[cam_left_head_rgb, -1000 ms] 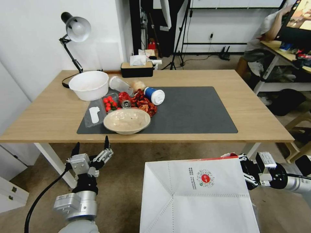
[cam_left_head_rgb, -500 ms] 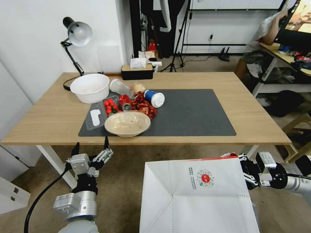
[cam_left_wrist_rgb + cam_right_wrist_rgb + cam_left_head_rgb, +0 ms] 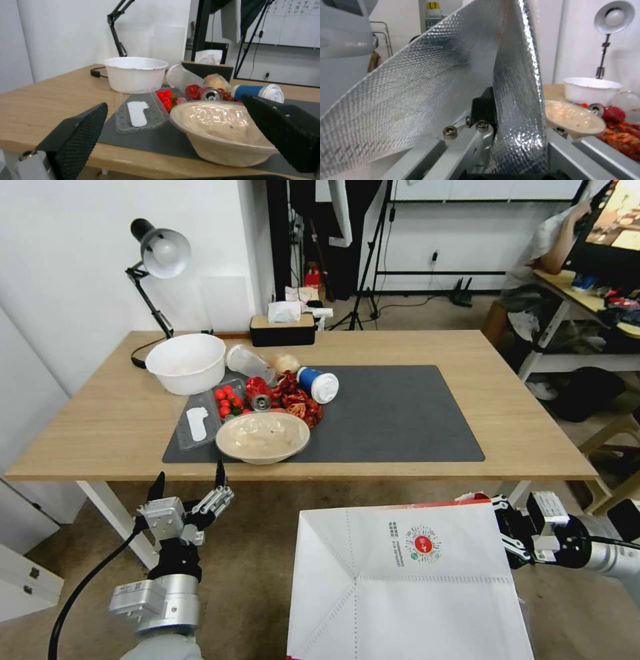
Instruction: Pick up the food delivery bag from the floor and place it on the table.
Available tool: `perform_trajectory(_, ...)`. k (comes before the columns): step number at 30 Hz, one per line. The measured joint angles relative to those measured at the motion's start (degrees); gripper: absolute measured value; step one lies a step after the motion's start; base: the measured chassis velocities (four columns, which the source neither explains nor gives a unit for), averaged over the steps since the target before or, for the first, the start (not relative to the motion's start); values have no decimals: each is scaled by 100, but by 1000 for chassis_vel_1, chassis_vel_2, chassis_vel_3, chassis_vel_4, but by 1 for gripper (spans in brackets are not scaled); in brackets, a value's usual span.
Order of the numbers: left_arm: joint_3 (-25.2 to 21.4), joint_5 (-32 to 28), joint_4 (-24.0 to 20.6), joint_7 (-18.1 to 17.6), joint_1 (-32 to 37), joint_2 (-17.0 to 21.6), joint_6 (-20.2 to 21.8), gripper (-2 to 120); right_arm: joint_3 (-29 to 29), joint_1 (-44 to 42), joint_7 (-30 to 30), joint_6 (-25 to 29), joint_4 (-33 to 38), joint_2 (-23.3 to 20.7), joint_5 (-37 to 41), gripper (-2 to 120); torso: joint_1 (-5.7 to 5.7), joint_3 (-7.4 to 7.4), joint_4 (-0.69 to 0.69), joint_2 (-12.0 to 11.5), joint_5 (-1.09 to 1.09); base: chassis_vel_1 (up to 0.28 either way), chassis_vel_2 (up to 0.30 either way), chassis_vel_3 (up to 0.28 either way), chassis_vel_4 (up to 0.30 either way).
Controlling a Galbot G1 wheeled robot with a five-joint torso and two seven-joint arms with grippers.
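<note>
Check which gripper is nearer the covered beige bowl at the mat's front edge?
Left. The left gripper hovers open just below the table edge in front of the bowl; the right gripper is off to the side, clamped on the food delivery bag.

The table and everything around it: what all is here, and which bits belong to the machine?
Table: one, light wood, ahead.
Mat: one, dark grey, on the table.
Tub: one, white, at the mat's far left corner.
Bowl: one, beige, film-covered, on the mat's near edge.
Cup: one, blue, white lid, lying on the mat.
Lamp: one, black, far left.
Tissue box: one, black, far edge.
Food delivery bag: one, white with red trim, below the table's near edge.
Left gripper: open, empty.
Right gripper: clamped on the bag's edge.
</note>
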Motion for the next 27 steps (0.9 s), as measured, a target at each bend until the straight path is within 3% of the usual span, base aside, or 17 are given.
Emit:
perform_trajectory(8, -22, 35, -40, -16, 59, -55, -80, 100, 148, -2, 715, 156, 117, -26, 388, 0, -9, -11, 1, -20, 0, 0, 0, 0, 0)
perform_trajectory(14, -11, 45, -34, -21, 53, -63, -105, 100, 434, 39, 1968, 279, 402, -44, 977, 0, -14, -17, 1, -32, 1, 0, 0, 0, 0)
perform_trajectory(15, -16, 45, -35, -24, 52, -56, -108, 100, 561, 61, 2503, 274, 518, -104, 1240, 0, -15, -19, 1, -35, 0, 0, 0, 0, 0)
perform_trajectory(18, -23, 45, -35, -27, 52, -46, -121, 100, 669, 88, 3023, 223, 623, -173, 1461, 0, -16, -21, 1, -36, 0, 0, 0, 0, 0)
perform_trajectory(20, -25, 44, -26, -44, 47, -36, -139, 100, 772, 155, 4025, 48, 792, -288, 1826, 0, -19, -22, 0, -40, 0, 0, 0, 0, 0)
perform_trajectory(21, -25, 44, -26, -44, 47, -36, -139, 100, 772, 155, 4025, 48, 792, -288, 1826, 0, -19, -22, 0, -40, 0, 0, 0, 0, 0)
perform_trajectory(24, -17, 36, 2, -52, 22, -25, -155, 100, 743, 277, 5377, -75, 964, -406, 2167, 0, -19, -24, 1, -43, 0, 0, 0, 0, 0)
perform_trajectory(25, -17, 36, 2, -52, 22, -25, -155, 100, 743, 277, 5377, -75, 964, -406, 2167, 0, -19, -24, 1, -43, 0, 0, 0, 0, 0)
perform_trajectory(27, -7, 35, 27, -53, 19, -21, -185, 100, 646, 392, 6245, -140, 1024, -492, 2312, 0, -20, -26, 0, -46, 0, 0, 0, 0, 0)
